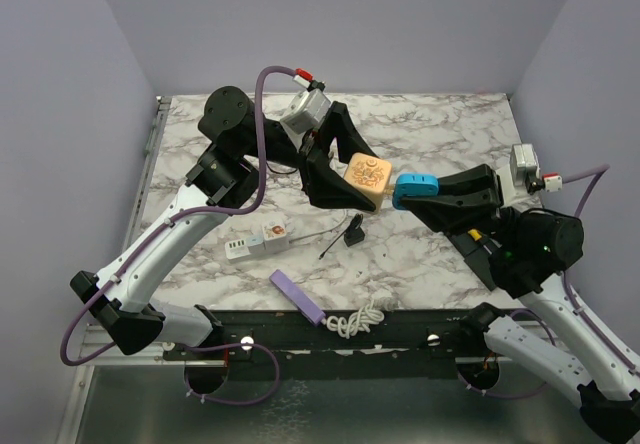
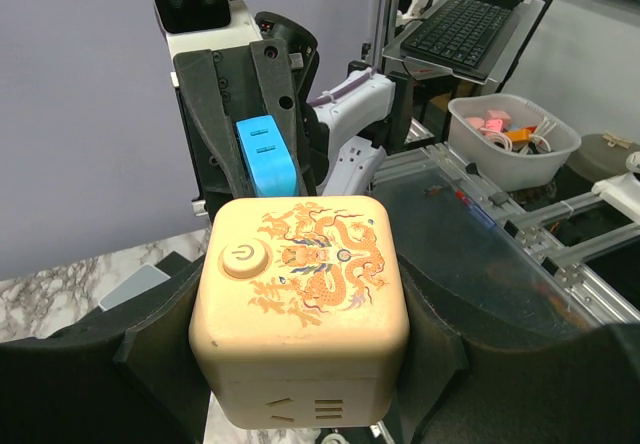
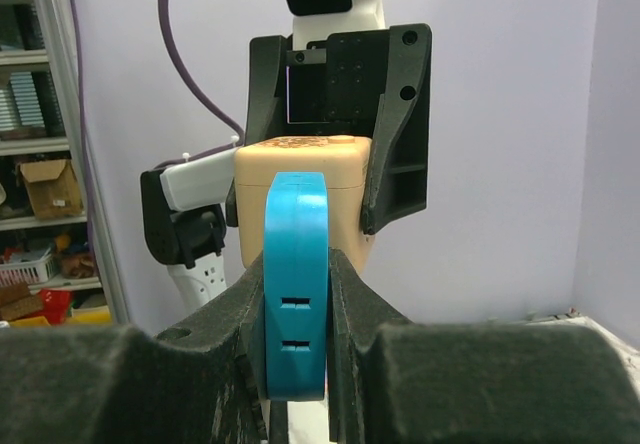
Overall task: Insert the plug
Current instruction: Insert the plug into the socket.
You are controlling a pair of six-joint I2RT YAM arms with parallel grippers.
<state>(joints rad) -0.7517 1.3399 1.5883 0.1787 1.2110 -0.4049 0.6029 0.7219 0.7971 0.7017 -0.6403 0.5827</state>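
The left claw (image 1: 350, 172) clamps the beige socket cube (image 2: 300, 294). The right claw (image 1: 440, 192) pinches the blue plug (image 3: 296, 274). The 2 face each other above the worktop (image 1: 440, 144), near but apparently apart. Alignment seems in hand; the next move likely calls for a square, straight push.

One cream cube (image 1: 366, 177), one blue plug (image 1: 413, 188), one purple bar (image 1: 297, 297), one cord (image 1: 358, 319).

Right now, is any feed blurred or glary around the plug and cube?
Top external: even light, no glare, blue plug and cube sharp. Left wrist: cube crisp, black fingers dark, little detail. Right wrist: blue plug crisp, near pads slightly soft.
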